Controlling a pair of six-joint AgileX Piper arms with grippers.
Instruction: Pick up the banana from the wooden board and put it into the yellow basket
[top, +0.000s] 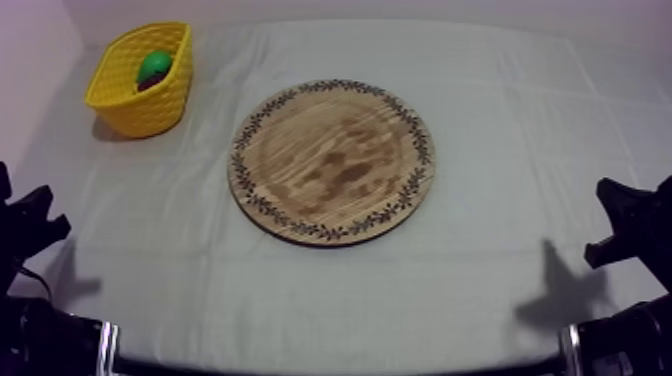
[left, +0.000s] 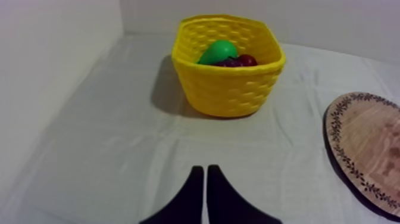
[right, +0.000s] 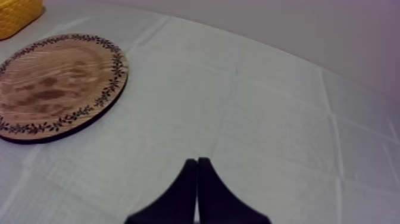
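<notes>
The round wooden board is lying flat near the middle of the desk. Its pale grain and darker blotches are showing across the whole face inside a ring of dark leaf pattern, and its thin edge is casting a narrow shadow on the grey-white cloth. Open cloth is stretching away on every side of it, creased in faint squares (fold lines), with the broadest free stretch lying toward the right arm. The yellow basket is standing upright at the far left corner, well apart from the board and near the wall, its woven sides curving into rounded corners under a thick rim. Inside it a smooth green pear is leaning beside dark grapes and a small red fruit. The left tool is pointing at the basket over bare cloth, its fingers pressed together in a narrow wedge and gripping nothing. The right tool is likewise closed on nothing, over open cloth, apart from the board.
</notes>
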